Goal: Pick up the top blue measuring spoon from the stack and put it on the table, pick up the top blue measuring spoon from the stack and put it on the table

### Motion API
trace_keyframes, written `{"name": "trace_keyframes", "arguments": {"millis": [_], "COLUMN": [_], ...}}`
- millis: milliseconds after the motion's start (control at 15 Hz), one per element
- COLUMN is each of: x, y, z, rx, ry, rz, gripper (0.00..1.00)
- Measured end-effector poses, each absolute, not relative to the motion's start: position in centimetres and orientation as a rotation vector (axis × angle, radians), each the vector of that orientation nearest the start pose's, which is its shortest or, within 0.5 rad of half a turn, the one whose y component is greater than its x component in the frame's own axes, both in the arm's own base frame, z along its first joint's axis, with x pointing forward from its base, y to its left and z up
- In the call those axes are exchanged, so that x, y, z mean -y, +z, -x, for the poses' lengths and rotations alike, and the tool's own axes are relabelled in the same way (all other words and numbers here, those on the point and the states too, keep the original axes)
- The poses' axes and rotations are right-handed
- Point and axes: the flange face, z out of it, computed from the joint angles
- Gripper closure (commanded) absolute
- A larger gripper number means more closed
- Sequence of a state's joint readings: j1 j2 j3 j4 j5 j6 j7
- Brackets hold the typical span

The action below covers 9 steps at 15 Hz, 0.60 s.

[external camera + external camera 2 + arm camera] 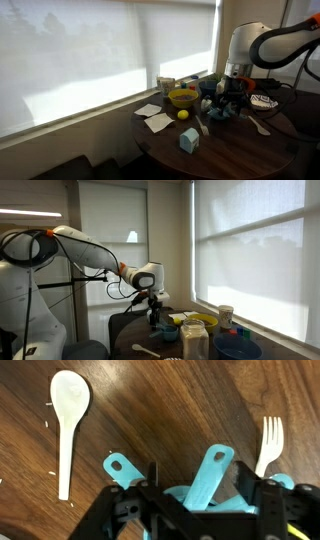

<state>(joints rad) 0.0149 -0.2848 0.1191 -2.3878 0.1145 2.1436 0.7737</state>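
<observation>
Step in hand: as I judge it, the arm is working at a pick. The gripper (205, 500) is hanging low over the stack (200, 492), and no blue spoon is riding clear in it yet.
Fingers: in the wrist view they are standing apart, one on either side of the blue handles, and are not pressing on anything I can see.
Where the stack is: it is lying on the table (160, 410), right under the gripper, between a white spoon (68, 410) and a white fork (268, 440). In an exterior view it is sitting near the yellow bowl (182, 98).
Handles: the long blue handle (216, 468) is pointing away between the fingers. A side handle (120, 465) is lying outside one finger, and I cannot tell whether it belongs to the pile.
Aim: the fingers should be closing across the flat handle of the uppermost spoon only, so the gripper is needing to stay high enough to miss the ones nested beneath.
Grip: a slow, gentle squeeze is looking wise, since thin plastic is likely to twist or skid out.
Lift: a straight rise, with a pause to check that nothing is clinging underneath.
Risk: the nested bowls may be sticking together, so two could be coming up at once. A low approach could also be scattering the pile toward the fork.
Setting down: the bare wood between the white spoon and the stack is offering room.
</observation>
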Motion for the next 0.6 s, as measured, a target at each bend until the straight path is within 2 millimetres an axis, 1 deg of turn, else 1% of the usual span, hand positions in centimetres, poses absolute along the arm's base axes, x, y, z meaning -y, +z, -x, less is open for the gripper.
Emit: {"name": "trace_keyframes", "arguments": {"millis": [67, 133, 200, 333, 467, 600], "x": [-6.66, -6.62, -6.58, -6.47, -6.37, -6.27], "y": [43.03, 42.93, 42.84, 42.72, 42.67, 42.66], "z": [-45.13, -45.16, -45.2, -45.24, -45.27, -45.29], "rx": [-1.058, -1.06, -1.061, -1.065, -1.069, -1.073], "ry": [-0.009, -0.007, -0.004, -0.001, 0.001, 0.0], "rz": [2.879, 2.879, 2.879, 2.878, 2.877, 2.875], "gripper": [0.48, 0.56, 0.61, 0.64, 0.64, 0.68]}}
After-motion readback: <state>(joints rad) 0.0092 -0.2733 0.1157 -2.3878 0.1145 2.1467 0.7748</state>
